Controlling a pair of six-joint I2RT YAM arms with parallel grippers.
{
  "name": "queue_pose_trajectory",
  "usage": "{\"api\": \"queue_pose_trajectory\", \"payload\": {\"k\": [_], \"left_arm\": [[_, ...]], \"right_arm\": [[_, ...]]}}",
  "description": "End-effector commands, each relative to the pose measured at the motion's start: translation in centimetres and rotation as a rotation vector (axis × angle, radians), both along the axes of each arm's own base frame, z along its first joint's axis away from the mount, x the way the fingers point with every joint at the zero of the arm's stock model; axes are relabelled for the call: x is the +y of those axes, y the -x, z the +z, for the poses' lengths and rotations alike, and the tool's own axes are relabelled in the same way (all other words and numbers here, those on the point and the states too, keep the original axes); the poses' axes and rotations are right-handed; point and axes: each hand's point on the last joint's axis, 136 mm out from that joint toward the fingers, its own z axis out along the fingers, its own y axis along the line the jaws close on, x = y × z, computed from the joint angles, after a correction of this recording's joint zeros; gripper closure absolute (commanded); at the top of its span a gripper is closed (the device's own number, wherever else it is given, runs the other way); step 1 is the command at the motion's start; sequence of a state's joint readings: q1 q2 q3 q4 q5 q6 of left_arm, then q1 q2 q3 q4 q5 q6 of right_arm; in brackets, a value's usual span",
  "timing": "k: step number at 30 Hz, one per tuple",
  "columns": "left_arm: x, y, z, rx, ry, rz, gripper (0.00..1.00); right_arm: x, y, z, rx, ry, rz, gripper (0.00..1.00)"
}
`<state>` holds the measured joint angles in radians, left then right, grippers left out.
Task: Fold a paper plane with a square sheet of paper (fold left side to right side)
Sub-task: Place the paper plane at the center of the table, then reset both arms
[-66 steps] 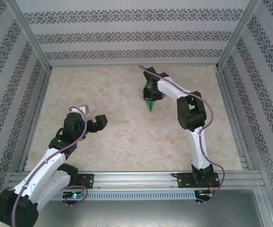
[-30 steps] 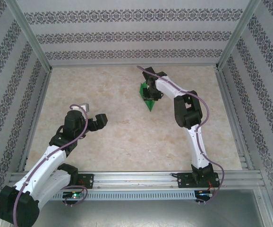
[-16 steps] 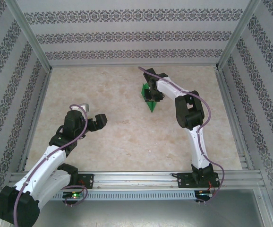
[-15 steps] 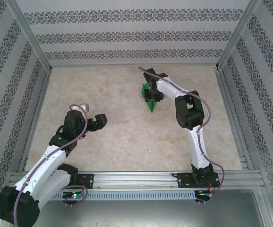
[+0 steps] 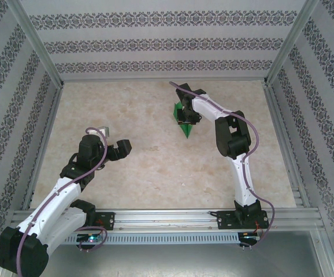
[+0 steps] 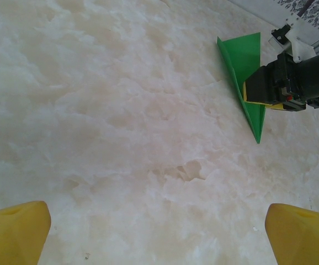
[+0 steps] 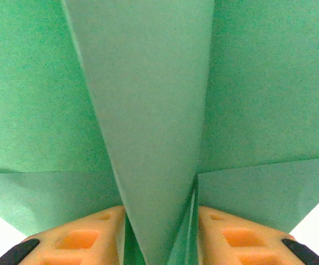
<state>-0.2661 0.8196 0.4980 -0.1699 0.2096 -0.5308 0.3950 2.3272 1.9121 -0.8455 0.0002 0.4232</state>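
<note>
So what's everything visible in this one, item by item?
paper plane: one, bright green, far centre of the table, nose pointing toward the near edge
table: one, beige marbled top, beneath everything
walls: three, white with dark patterned stripes, at the back and both sides
rail: one, silver metal, along the near edge, carrying both arm bases
left arm: one, white and black, near left
right arm: one, white and black, reaching to the far centre
left end effector: one, yellow pads, open, holding nothing, above bare table
right end effector: one, orange pads, part open at the paper plane's centre fold
</note>
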Motion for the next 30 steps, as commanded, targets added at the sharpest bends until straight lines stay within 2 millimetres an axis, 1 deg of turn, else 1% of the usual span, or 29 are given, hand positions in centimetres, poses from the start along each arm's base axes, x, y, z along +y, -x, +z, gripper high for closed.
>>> {"api": "queue_pose_trajectory", "payload": {"k": [1,6,10,13,17,20,24,27,30], "left_arm": [[0.2,-0.3,1.3,-0.016,0.007,0.003,0.0],[0.2,-0.3,1.4,-0.018,0.006,0.006,0.0],[0.3,-0.4,1.6,-0.024,0.005,0.012,0.0],[0.8,-0.6,1.7,-0.032,-0.003,0.029,0.0],[1.7,-0.8,1.4,-0.032,-0.021,0.062,0.0],[2.8,-0.9,0.9,-0.023,-0.031,0.097,0.0],[4.2,-1.1,0.7,-0.025,-0.037,0.142,0.0],[5.2,-1.2,1.0,-0.036,-0.044,0.167,0.0],[5.8,-1.5,1.5,-0.048,-0.056,0.177,0.0]], "right_arm": [[-0.2,0.4,2.2,-0.028,0.007,-0.007,0.63],[-0.2,0.7,3.0,-0.043,0.006,-0.004,0.61],[0.1,1.4,4.0,-0.057,-0.007,0.006,0.6],[0.2,2.5,4.9,-0.066,-0.022,0.03,0.59],[0.1,4.8,7.1,-0.105,-0.034,0.064,0.56],[-0.6,6.8,8.8,-0.143,-0.037,0.081,0.54],[-2.2,9.4,10.9,-0.199,-0.03,0.087,0.49],[-3.7,10.9,12.2,-0.229,-0.032,0.094,0.45],[-5.2,11.9,13.6,-0.273,-0.055,0.078,0.41]]}}
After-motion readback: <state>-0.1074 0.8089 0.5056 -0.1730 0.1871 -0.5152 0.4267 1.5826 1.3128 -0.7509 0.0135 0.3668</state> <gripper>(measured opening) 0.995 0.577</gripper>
